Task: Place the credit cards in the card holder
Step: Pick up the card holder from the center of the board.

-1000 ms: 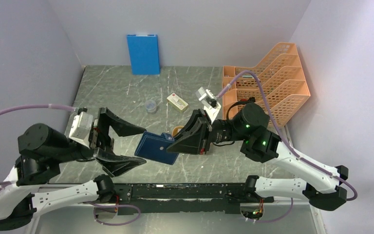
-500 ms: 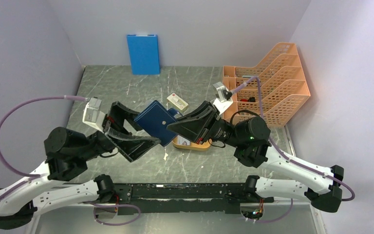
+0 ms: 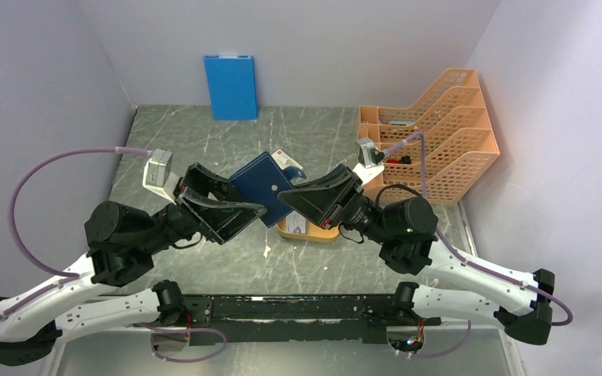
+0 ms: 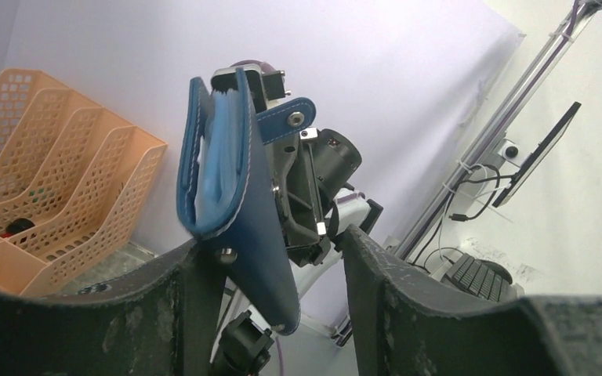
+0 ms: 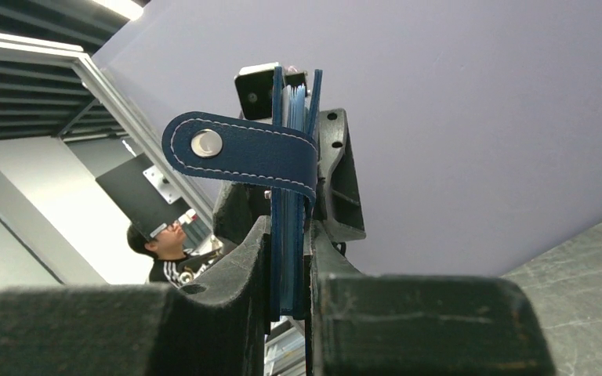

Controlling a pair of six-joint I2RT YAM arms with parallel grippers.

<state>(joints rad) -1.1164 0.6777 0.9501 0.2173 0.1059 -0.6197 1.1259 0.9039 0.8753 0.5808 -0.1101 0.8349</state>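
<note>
Above table centre, top view: card holder [image 3: 262,186] held aloft, tilted corner-up with its broad face skyward. Right gripper [image 3: 286,197] pinches its right edge. Left gripper [image 3: 244,200] spread wide beside it.
Left wrist: holder's long axis upright, snap tab [image 4: 286,119] on top, between parted fingers [image 4: 180,305].
Right wrist: fingers [image 5: 235,313] clamp holder edge-on, upright.

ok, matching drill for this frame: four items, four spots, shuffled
Things:
1. card holder
2. blue folder
3. mesh file rack
4. oval tray

Places:
A. standing upright at the far edge of the table
B. flat on the table, partly under the right arm
C. lifted off the table, clamped in the right tool
D. at the table's right edge, by the side wall

Pairs: 1-C, 2-A, 3-D, 4-B
</note>
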